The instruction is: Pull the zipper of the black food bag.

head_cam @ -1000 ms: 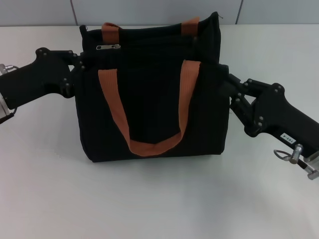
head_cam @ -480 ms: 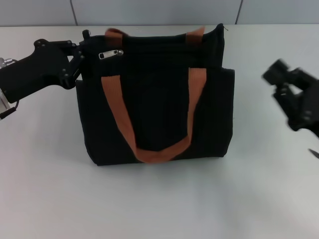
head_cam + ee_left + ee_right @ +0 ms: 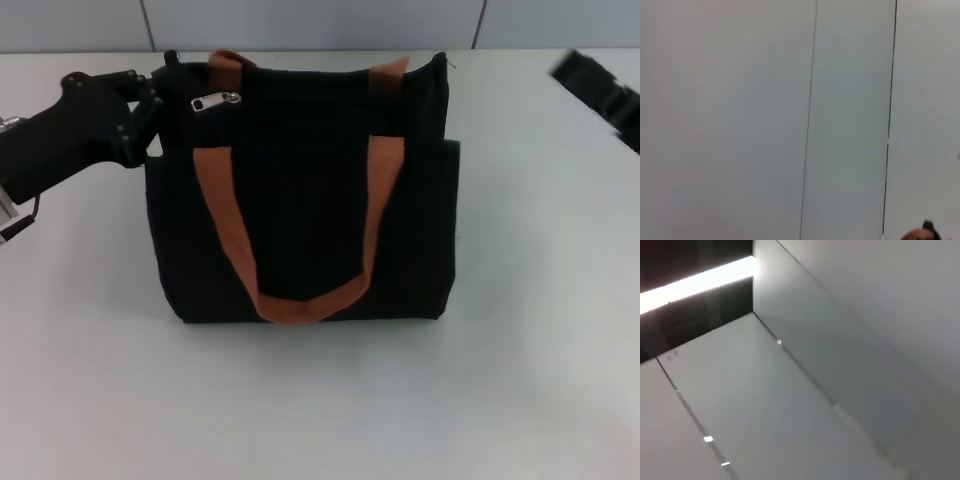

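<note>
**Left end effector at the bag corner, zipper not yet pulled**

The bag point(image 3: 300, 190) stands upright on the white worktop point(image 3: 320, 400), with one of its 2 orange-brown straps point(image 3: 225, 210) hanging over the front. The zipper point(image 3: 216, 101) lies on the upper edge, near the bag's left corner.

Risks: the bag is soft and nothing holds its far side, so I think a pull along the zipper line can drag or tip the whole bag instead of moving the tab. The tab is small, so a pinch can slip off it or catch a strap beside it.

The left end effector point(image 3: 160, 85) reaches in from the left, arm nearly level, with its tip at the bag's upper left corner, just beside the zipper. Its fingers are closed, most likely on something between them. The right end effector point(image 3: 600, 90) is high at the right edge, well apart from the bag; its state I cannot tell.
</note>
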You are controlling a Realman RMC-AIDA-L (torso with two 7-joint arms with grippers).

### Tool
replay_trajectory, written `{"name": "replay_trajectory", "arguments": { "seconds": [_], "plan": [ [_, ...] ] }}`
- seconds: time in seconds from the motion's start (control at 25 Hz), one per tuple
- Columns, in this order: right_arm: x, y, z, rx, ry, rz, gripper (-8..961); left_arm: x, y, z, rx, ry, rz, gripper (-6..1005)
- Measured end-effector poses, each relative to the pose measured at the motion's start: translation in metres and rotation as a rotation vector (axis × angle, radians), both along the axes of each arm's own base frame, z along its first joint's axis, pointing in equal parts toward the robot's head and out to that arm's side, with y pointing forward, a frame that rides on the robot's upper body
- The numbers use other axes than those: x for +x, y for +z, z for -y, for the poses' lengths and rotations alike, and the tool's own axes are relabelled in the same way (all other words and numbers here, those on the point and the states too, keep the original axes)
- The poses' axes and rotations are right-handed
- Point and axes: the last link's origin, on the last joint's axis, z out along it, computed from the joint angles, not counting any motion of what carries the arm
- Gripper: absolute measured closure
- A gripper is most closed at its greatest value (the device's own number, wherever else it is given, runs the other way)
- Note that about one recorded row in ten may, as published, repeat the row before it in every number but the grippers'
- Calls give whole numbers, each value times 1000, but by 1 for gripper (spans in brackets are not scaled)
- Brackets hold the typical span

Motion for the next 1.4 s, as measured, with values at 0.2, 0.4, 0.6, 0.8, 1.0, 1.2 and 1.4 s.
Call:
{"name": "replay_trajectory", "arguments": {
  "seconds": [0.2, 0.4, 0.6, 0.8, 1.0, 1.2, 1.4],
  "plan": [
    [-34, -10, -27, -401, -9, -123, 506, 5, 4, 8, -19, -50, 35, 979],
    [-61, -48, -48, -733, -151, -183, 473, 9, 1, 11, -36, -86, 39, 979],
    [-74, -70, -59, -821, -214, -127, 364, 11, -6, 7, -46, -74, 30, 979],
    [-78, -87, -70, -839, -288, -58, 300, 11, -9, 0, -41, -50, 25, 979],
    [-81, -80, -74, -734, -225, -16, 300, 11, -8, -1, -30, -46, 28, 979],
    [-86, -70, -72, -517, -61, 73, 300, 12, -7, 0, -21, -49, 62, 980],
    [-77, -63, -60, -272, 102, 179, 299, 17, -7, 6, -13, -102, 88, 980]
  ]
}}
